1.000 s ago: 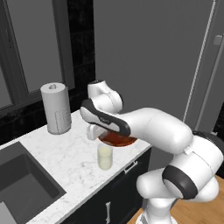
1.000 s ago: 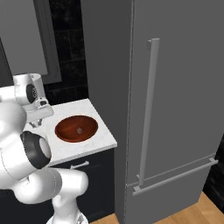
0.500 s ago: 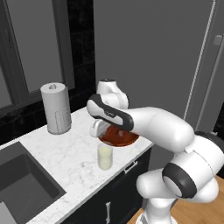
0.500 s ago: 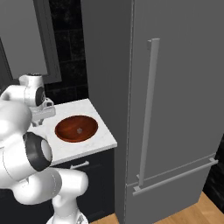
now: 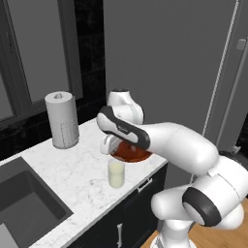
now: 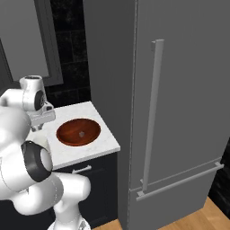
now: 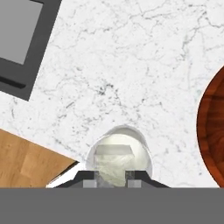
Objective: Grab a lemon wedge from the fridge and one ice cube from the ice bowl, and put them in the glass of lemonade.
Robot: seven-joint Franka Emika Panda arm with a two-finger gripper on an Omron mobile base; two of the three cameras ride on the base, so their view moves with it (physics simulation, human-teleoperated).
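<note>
Marble counter (image 5: 72, 169): your gripper (image 7: 112, 174) hangs right over the glass of lemonade (image 5: 116, 173) near the front edge, fingers pinched onto an ice cube (image 7: 113, 168), ice bowl (image 6: 78, 132) just beside.

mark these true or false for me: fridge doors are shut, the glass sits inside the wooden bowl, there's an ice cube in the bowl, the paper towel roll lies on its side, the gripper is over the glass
1. The fridge doors are shut. True.
2. The glass of lemonade sits inside the ice bowl. False: it stands on the marble counter beside the bowl.
3. A small ice cube lies in the bowl. True.
4. The paper towel roll lies on its side. False: it stands upright on its holder.
5. The gripper is above the glass. True: the hand view looks straight down into it, with a pale cube between the fingertips.
</note>
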